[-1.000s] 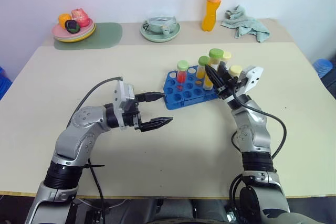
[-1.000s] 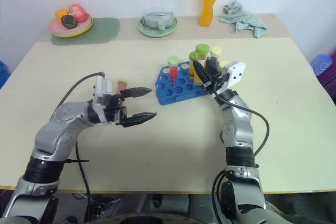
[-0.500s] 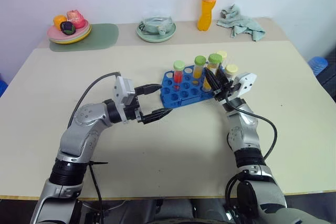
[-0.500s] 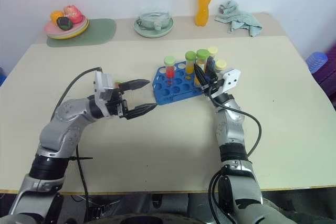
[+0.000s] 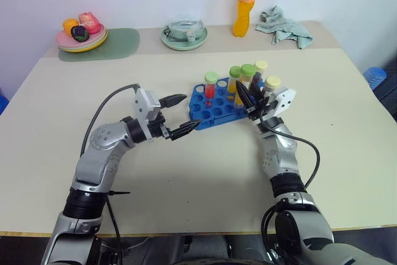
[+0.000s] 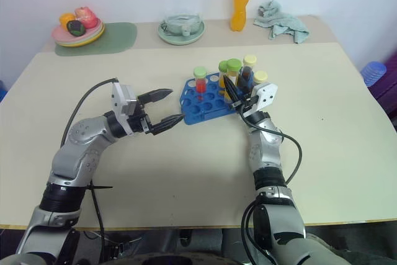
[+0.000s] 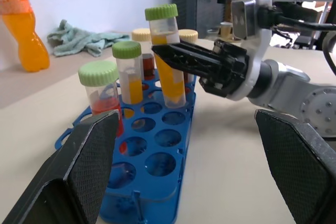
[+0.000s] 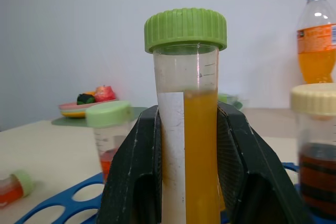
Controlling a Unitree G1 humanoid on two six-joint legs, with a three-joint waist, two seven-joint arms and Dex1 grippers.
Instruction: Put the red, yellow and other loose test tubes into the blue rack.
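A clear plastic test tube of yellow-orange liquid with a ribbed green screw cap (image 8: 185, 28) is clamped upright between the black fingers of the right gripper (image 5: 250, 100), above the far right part of the bright blue plastic rack with rows of round holes (image 5: 211, 110) on the cream bench (image 5: 198, 178). The grip lies on the tube's body, well below the cap. The tube is judged light and stiff, its smooth wall likely slippery, so a hold on the mid-body beneath the cap seems right. A white blank label strip and fine graduation marks, too small to be read, are seen on its wall. A loose tube of red liquid (image 8: 11, 190) lies on the bench beside the rack. The left gripper (image 5: 177, 116) is held with fingers wide apart and empty, just beside the rack's near left corner. The tall orange drink bottle (image 5: 246, 3) carries a label that cannot be read.
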